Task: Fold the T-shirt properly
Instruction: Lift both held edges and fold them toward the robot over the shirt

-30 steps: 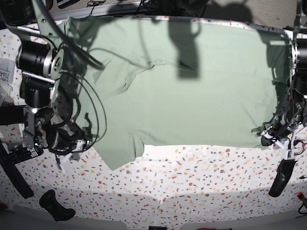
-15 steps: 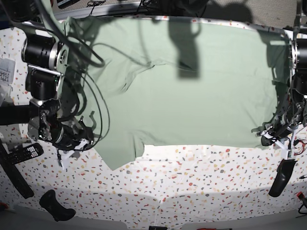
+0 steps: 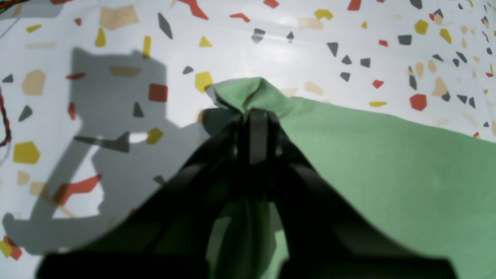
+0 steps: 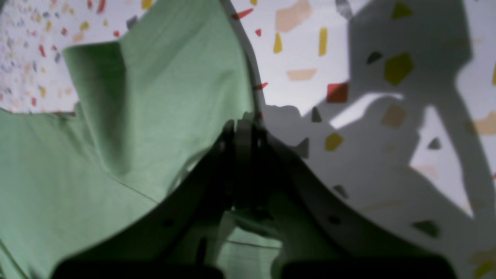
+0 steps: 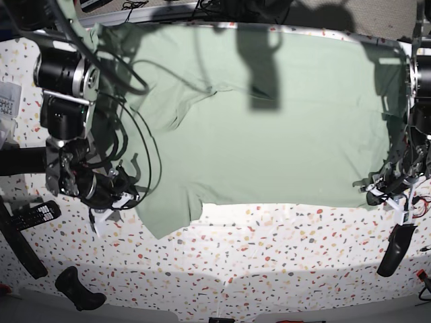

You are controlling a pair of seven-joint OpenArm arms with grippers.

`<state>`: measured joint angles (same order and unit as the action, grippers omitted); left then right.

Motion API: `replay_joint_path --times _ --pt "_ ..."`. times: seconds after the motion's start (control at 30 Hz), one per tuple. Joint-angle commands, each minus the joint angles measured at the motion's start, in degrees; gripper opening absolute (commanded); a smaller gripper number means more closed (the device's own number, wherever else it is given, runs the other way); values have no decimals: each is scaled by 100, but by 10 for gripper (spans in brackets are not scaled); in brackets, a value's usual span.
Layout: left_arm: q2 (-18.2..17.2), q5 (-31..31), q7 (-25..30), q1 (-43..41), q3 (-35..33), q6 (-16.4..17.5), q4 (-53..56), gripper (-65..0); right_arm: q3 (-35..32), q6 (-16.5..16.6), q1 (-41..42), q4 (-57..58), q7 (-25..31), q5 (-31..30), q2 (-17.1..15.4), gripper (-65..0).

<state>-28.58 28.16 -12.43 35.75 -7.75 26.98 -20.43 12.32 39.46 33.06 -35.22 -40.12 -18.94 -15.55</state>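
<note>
Left wrist view. The left end effector (image 3: 254, 116) was closed on a bunched corner of the T-shirt (image 3: 387, 166), its dark fingers (image 3: 259, 135) pressed together with a knot of green cloth showing just above the tips. The lower part of the frame was filled by the blurred black body of the end effector, which hid the cloth beneath it. The speckled bench (image 3: 271, 42) lay bare above and to the left of the corner, crossed by the arm's shadow.

Right wrist view. The right end effector (image 4: 244, 128) was closed at the shirt's edge, where the hem ran up beside the fingertips; whether cloth was actually pinched between them could not be made out. A deep fold shaded the fabric at upper left. The bench lay bare to the right of the hem.

Base view. The T-shirt lay spread across the far half of the bench (image 5: 269, 249), its far edge reaching the bench's rear rim. One sleeve hung toward the near left, partly behind cables and the right arm. The left end effector (image 5: 377, 192) sat at the near right corner. The right end effector (image 5: 118, 195) sat at the sleeve's outer edge. The near half of the bench was uncovered.
</note>
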Motion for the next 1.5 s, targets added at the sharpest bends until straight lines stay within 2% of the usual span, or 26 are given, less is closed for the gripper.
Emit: replay_joint_path --times 0.0,0.17,0.47,0.57,0.73,1.0,1.17,1.47 --pt "-101 35 68 170 26 4 -157 -650 4 54 293 -83 125 -48 -50 -650" --pt "-101 35 -17 170 26 4 -660 -650 4 54 673 -83 111 -33 -61 -650" --pt "-101 35 -776 153 26 2 -1272 -650 4 54 1058 -157 -280 -50 -63 -650" --pt "-107 35 -1064 116 26 2 -1401 -650 4 54 1038 -291 -623 -280 -66 -650" --pt "-164 33 -1032 -304 26 11 -2144 -650 4 54 890 -640 -857 -625 -63 -650" --pt "-407 31 -1056 -1241 28 2 -3633 -650 4 54 -256 -2249 -901 -702 -63 -650" --pt "-514 33 -1373 -1580 50 0 -4251 -650 7 54 -1110 -3589 -1193 -704 -63 -650" --pt "-511 42 -1589 -2347 839 0 -5066 -650 11 54 -2225 -5252 -1329 -680 -66 -650"
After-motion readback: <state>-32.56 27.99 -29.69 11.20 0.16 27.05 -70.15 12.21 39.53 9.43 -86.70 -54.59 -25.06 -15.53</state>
